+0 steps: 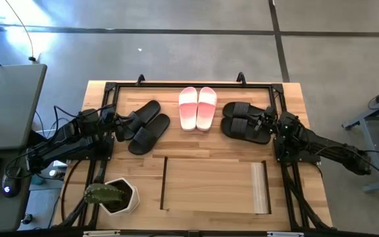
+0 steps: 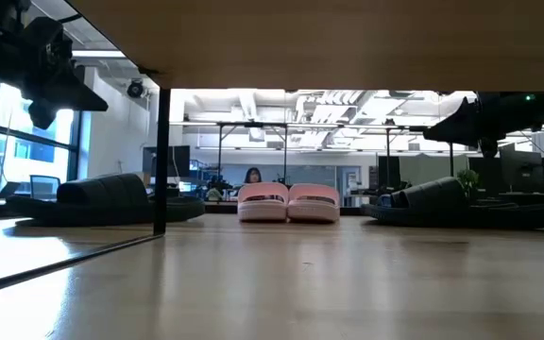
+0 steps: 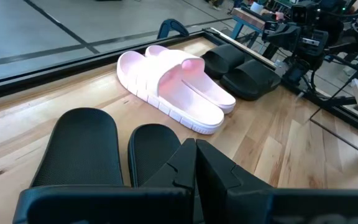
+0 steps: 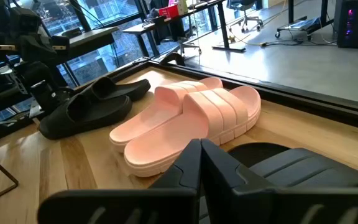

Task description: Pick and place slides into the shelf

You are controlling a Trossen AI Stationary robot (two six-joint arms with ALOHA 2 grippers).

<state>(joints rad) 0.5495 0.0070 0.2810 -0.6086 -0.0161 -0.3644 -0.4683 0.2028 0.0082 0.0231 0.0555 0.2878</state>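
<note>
Three pairs of slides lie soles down along the table's far half: a black pair [image 1: 147,126] at left, a pink-and-white pair [image 1: 198,107] in the middle, and a black pair [image 1: 245,120] at right. The light-wood shelf [image 1: 214,186] stands near the front edge. In the low view its top panel [image 2: 348,42] spans the picture. My left gripper [image 1: 120,126] is shut and hovers above the left black pair [image 3: 86,146]. My right gripper [image 1: 267,121] is shut and hovers above the right black pair [image 4: 303,165]. Neither touches a slide.
A white hexagonal pot [image 1: 117,196] with a cactus stands at the near left corner, beside the shelf. A black frame rail [image 1: 189,84] runs along the table's far edge. Bare wood lies between the slides and the shelf. A person [image 2: 252,176] sits far off in the room.
</note>
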